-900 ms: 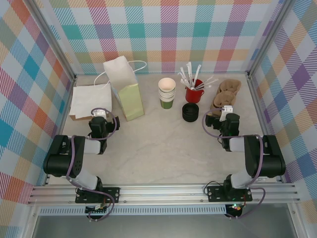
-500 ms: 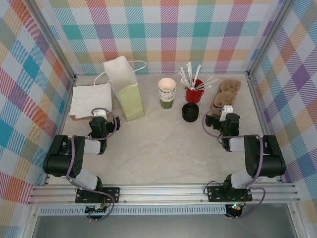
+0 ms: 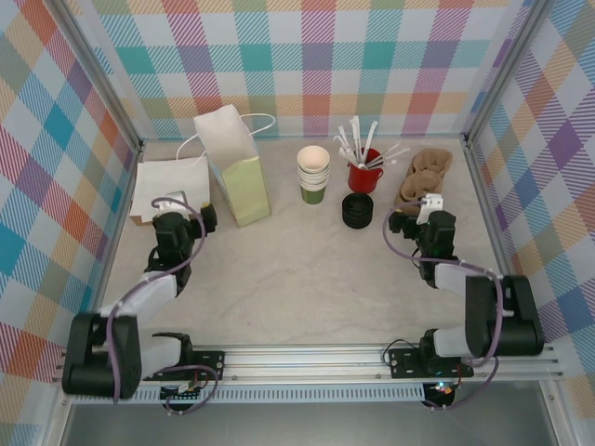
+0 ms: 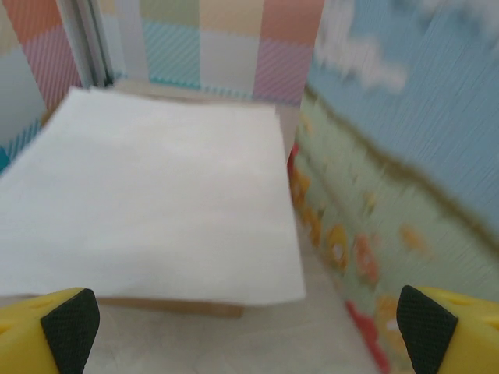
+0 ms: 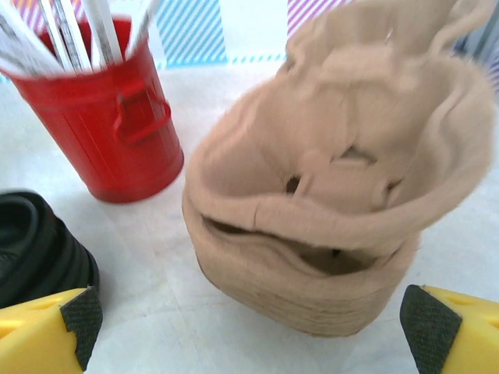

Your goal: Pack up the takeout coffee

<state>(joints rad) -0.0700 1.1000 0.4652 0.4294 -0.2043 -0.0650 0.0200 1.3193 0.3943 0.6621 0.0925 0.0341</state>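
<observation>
**Ann:** Cream-and-olive paper cups (image 3: 313,174) are nested in 1 stack at the back of the table (image 3: 307,279), about midway across. The top cup is bare, with no lid on it. That is the takeout coffee, and it's not packed.

**Ben:** Right, Ann, and the paper bag (image 3: 234,165) stands upright well to the left of them, mouth up. From above, nothing can be seen inside it.

**Ann:** The black lids (image 3: 357,211) are in their own pile in front of the cups, just to the right. So no cup has been lidded either.

**Ben:** Now the left gripper (image 4: 249,319). Its jaws are spread wide with nothing between them. It's well up, at the near edge of the flat white bags (image 4: 148,202), with the standing bag's printed side blurred at the right.

**Ann:** The right gripper (image 5: 249,319) is the same, jaws wide apart and empty. It's facing the pulp cup carriers (image 5: 335,179). The red cup (image 5: 101,132) of stirrers (image 5: 97,27) is off to its left, and the lids are at the frame edge.

**Ben:** So how far along is the task?

**Ann:** I'd call it the very start. There are 2 arms reaching and 0 things grasped. Taking a cup, lidding it and getting it into the bag all look to be ahead.

**Ben:** Whether a carrier comes first can't be told from this.
</observation>
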